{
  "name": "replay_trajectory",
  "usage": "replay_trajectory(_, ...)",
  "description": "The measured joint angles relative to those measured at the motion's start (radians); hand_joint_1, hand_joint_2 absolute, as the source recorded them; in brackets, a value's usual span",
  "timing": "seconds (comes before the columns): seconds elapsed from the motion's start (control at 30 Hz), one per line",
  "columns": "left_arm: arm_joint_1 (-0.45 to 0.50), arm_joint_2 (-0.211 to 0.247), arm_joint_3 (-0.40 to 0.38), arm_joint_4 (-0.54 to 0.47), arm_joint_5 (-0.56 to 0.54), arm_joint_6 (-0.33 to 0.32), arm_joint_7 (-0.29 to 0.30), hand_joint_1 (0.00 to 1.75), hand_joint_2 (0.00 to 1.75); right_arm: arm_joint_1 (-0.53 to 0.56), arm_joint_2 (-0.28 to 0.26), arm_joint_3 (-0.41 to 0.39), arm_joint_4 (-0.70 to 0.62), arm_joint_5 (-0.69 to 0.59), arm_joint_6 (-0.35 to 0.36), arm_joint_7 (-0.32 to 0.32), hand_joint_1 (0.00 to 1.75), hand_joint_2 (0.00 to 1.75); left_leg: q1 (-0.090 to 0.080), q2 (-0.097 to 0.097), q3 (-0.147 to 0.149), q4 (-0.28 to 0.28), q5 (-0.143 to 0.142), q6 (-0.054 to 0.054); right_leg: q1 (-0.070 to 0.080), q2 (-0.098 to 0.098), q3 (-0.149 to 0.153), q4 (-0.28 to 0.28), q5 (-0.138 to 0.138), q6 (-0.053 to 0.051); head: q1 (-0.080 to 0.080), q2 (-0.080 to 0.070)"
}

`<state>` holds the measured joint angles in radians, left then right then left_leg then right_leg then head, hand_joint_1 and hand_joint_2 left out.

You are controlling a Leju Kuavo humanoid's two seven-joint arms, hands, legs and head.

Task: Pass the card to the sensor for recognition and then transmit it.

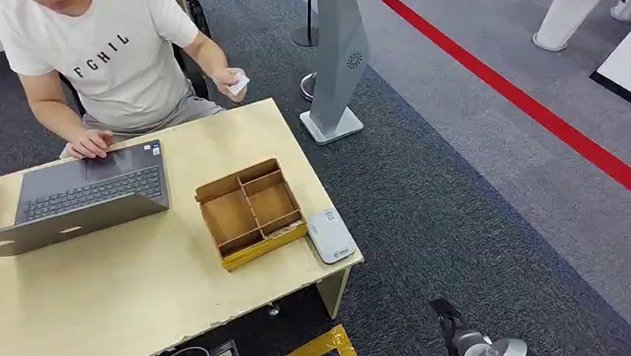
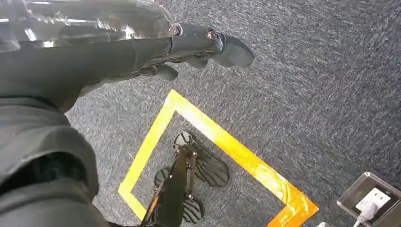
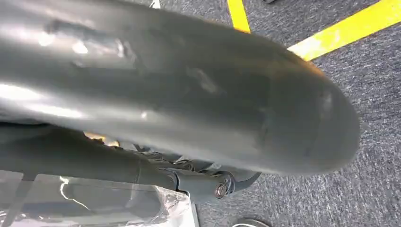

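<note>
Right now the card [image 1: 238, 84] sits in the person's hand [image 1: 228, 80] at the upper middle, far up-left of my right hand [image 1: 481, 348], which is nearer; my left hand [image 2: 189, 52] hangs loose, empty, while my right fingers' state I cannot tell.

- The right hand [image 3: 189, 118] comes in from the picture's left edge, close to the lens and blurred.
- Its thick grey thumb [image 3: 213, 94] stretches across most of the frame, smooth and shiny, ending in a rounded tip.
- Beside the thumb lies a darker finger [image 3: 142, 172], with a round metal pin at its joint and a dark curved tip beyond it.
- Nothing can be made out in the hand; whether the fingers are spread or curled cannot be told from this angle.
- A clear, crinkled plastic cover [image 3: 94, 203] reflects light next to the dark finger.
- Behind the hand is dark grey carpet [image 3: 369, 61].
- Two strips of yellow tape [image 3: 340, 30] run across the carpet.
</note>
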<state>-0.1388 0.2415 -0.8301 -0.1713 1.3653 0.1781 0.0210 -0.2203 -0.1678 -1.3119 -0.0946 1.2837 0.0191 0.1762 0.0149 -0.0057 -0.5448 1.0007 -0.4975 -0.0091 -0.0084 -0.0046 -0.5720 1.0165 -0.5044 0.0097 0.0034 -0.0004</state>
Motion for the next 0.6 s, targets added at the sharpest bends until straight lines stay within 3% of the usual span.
replay_trajectory(0.37,0.0,0.0,0.0,0.0,0.006,0.0,0.006,0.0,0.0,0.0,0.0,-0.017,0.0,0.013,-0.002,-0.006,0.0,0.0,0.0,0.0,0.0,0.0,0.0,0.0,0.0,0.0,0.0,0.0,0.0,0.0,0.0,0.0)
replay_trajectory(0.6,0.0,0.0,0.0,0.0,0.025,0.023,0.006,0.0,0.0,-0.006,-0.018,-0.056,0.0,-0.018,-0.065,-0.132,0.0,0.0,0.0,0.0,0.0,0.0,0.0,0.0,0.0,0.0,0.0,0.0,0.0,0.0,0.0,0.0)
